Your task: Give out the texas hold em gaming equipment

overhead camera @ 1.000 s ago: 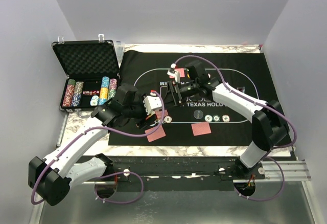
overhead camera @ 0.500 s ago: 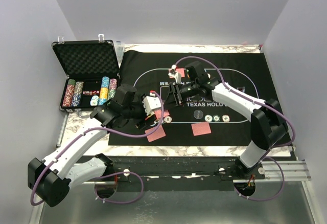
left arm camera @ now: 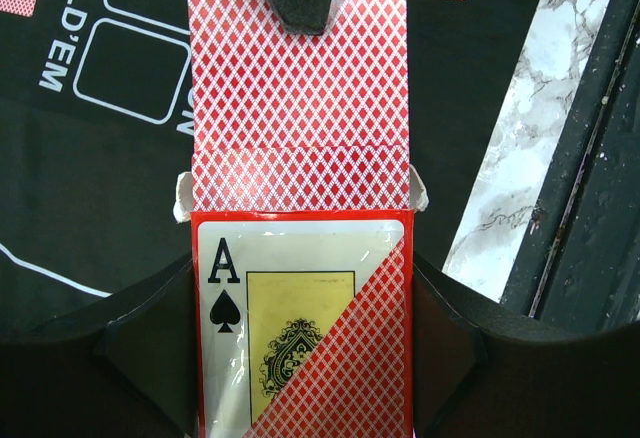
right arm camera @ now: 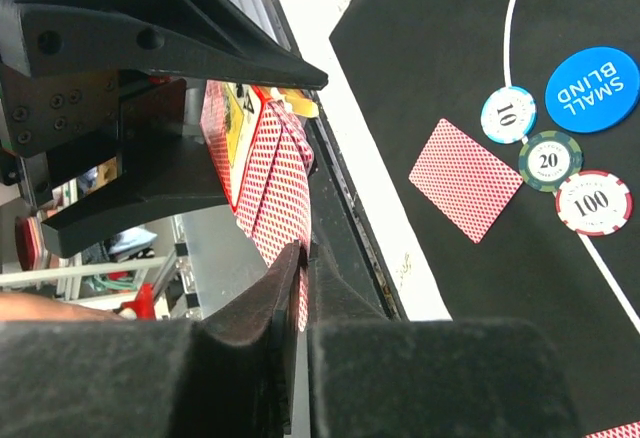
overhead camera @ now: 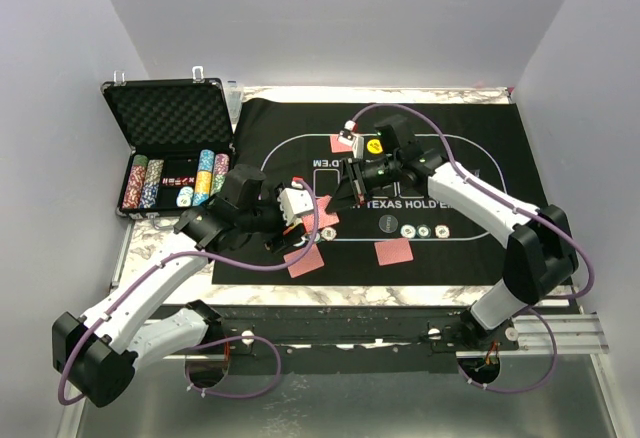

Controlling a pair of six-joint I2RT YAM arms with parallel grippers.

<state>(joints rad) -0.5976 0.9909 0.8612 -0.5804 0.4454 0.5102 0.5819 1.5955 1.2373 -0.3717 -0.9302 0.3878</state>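
— How far along?
— Partway, at a guess. Counting three cards face down on the mat: two along its near edge, one toward its far edge. Also spotting three chips and a blue disc, just beside one near-edge card.
— And right now?
— Drawing another, by the look of it. Gripping the box in the left claw above the mat's near left part, flap open. Pinching a card, half out of the box, with the right claw, closed tight on its far end.
— Left to do?
— Plenty, probably. Seeing full stacks in the case at the worktop's far left corner, well apart from the right claw. Cannot tell how many cards sit inside the box, nor how many seats need serving.
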